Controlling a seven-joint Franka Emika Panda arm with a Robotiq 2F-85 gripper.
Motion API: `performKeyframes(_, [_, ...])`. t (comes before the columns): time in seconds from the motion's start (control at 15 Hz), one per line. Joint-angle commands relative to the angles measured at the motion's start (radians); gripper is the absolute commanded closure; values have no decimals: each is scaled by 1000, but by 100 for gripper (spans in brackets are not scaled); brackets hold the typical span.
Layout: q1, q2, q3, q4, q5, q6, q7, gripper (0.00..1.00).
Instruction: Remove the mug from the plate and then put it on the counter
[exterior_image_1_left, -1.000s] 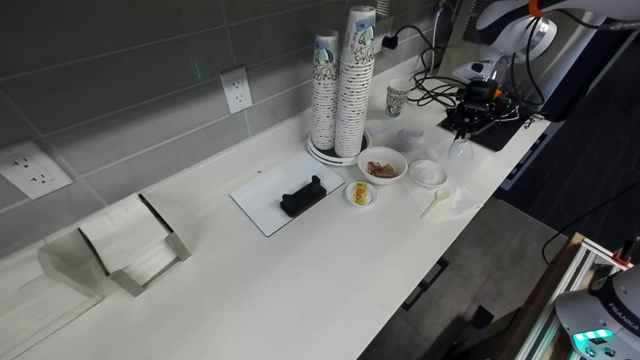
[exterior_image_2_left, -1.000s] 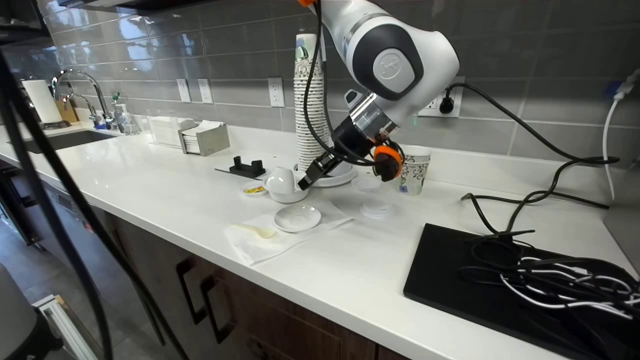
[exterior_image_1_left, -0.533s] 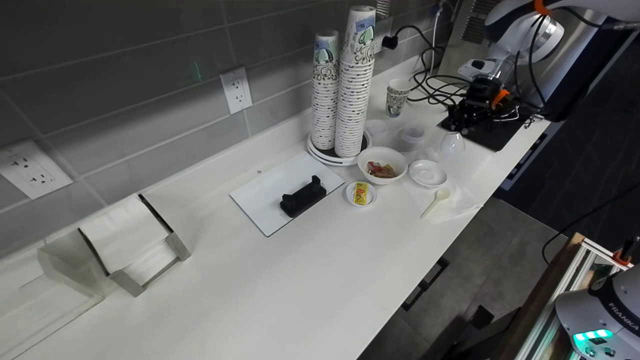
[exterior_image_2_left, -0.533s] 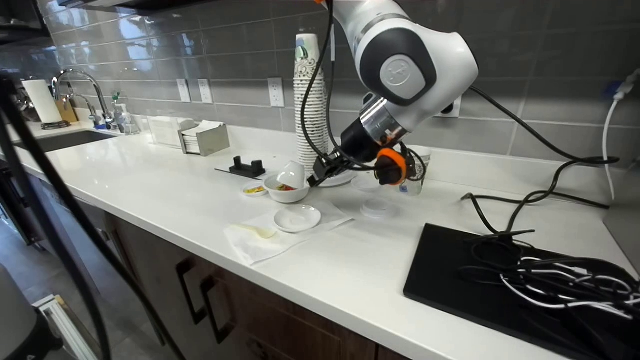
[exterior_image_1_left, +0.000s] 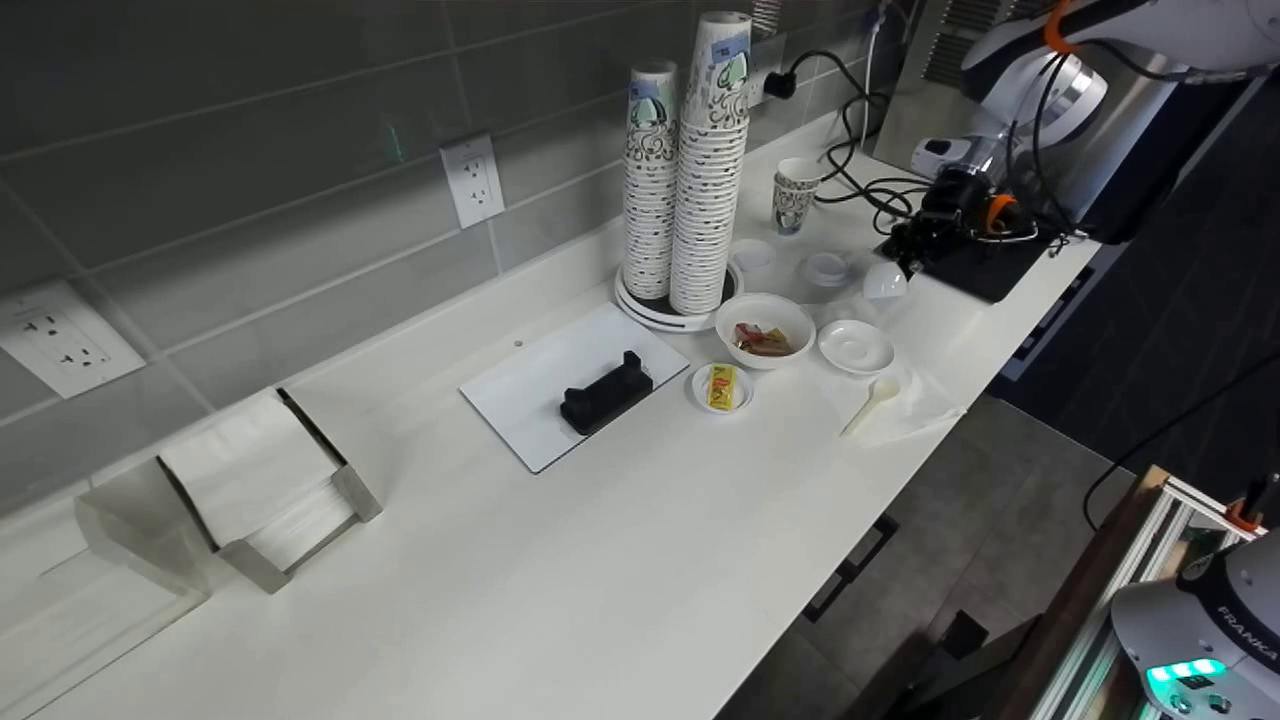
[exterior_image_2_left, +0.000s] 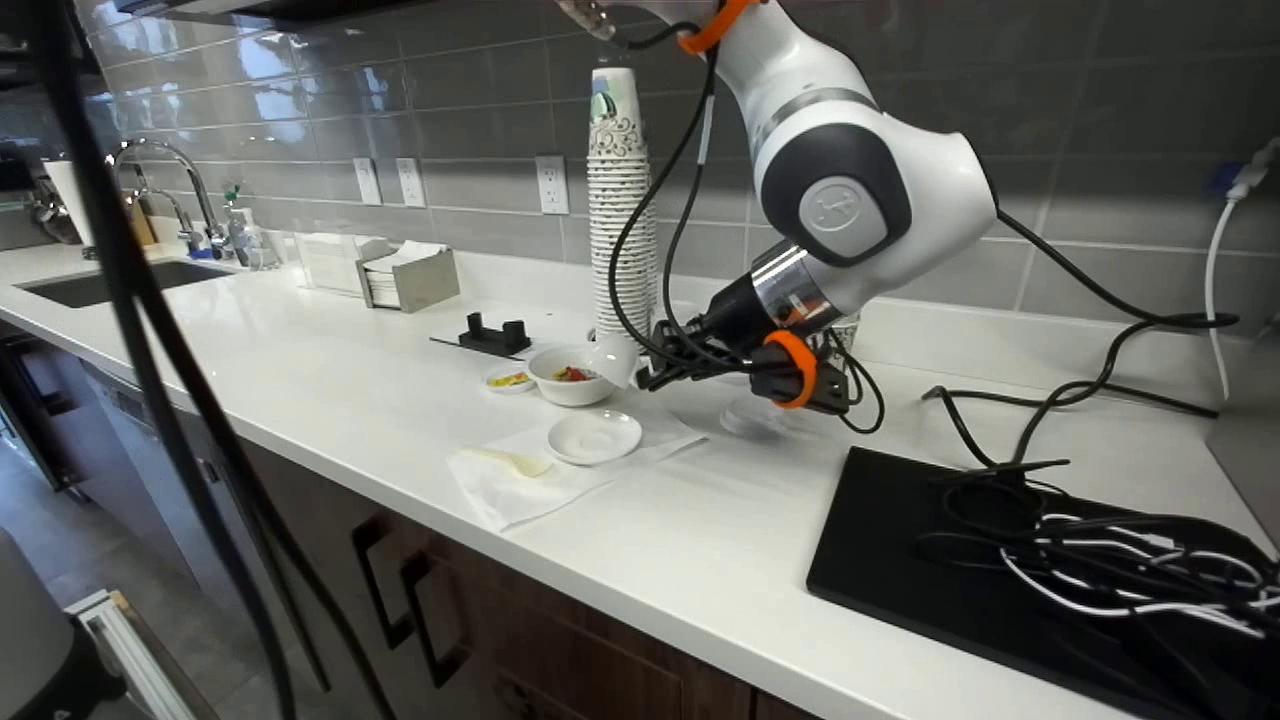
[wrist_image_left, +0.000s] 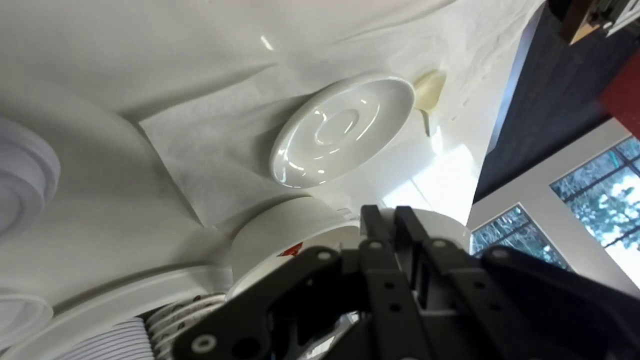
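Observation:
The mug (exterior_image_1_left: 885, 281) is small, plain white and tilted, held in the air above the counter (exterior_image_1_left: 620, 580). It also shows in an exterior view (exterior_image_2_left: 614, 358) in front of the bowl's right side, and in the wrist view (wrist_image_left: 437, 223) behind the fingers. My gripper (exterior_image_1_left: 908, 270), also seen in an exterior view (exterior_image_2_left: 643, 378) and in the wrist view (wrist_image_left: 382, 212), is shut on the mug, with a narrow gap between its fingertips. The plate (exterior_image_1_left: 856, 347) is a small white saucer with nothing on it. It also shows in an exterior view (exterior_image_2_left: 595, 437) and in the wrist view (wrist_image_left: 345, 130).
The plate stands on a napkin (exterior_image_2_left: 500, 505) beside a spoon (exterior_image_2_left: 522, 464). A white bowl (exterior_image_2_left: 570, 396) with packets, a dish with a yellow packet (exterior_image_1_left: 721, 386) and tall cup stacks (exterior_image_1_left: 700, 220) stand close by. Plastic lids (exterior_image_1_left: 826, 268) lie near the mug. A black board (exterior_image_2_left: 890, 530) carries cables.
The arm and the held mug have shifted together in both exterior views. The mug's tilt has changed. The plate, bowl and spoon have not moved.

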Motion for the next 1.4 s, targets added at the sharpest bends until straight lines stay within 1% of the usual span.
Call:
performKeyframes(0.0, [-37,108,20,129,58,-125,127,97])
performKeyframes(0.13, [-51,147,26,172,87,-167,179,97])
performKeyframes(0.27, [-60,180,25,208,114,-186,240,97])
performKeyframes(0.47, [-69,226,20,256,134,-190,334,97])
performKeyframes(0.67, [-73,259,22,288,130,-187,433,97])
performKeyframes(1.07, [-67,298,28,337,107,-216,631,97])
performKeyframes(1.2, [-59,307,25,348,79,-220,690,97])
performKeyframes(1.27, [-53,314,22,363,37,-227,690,97])
performKeyframes(1.33, [-56,317,34,380,-6,-251,637,97])
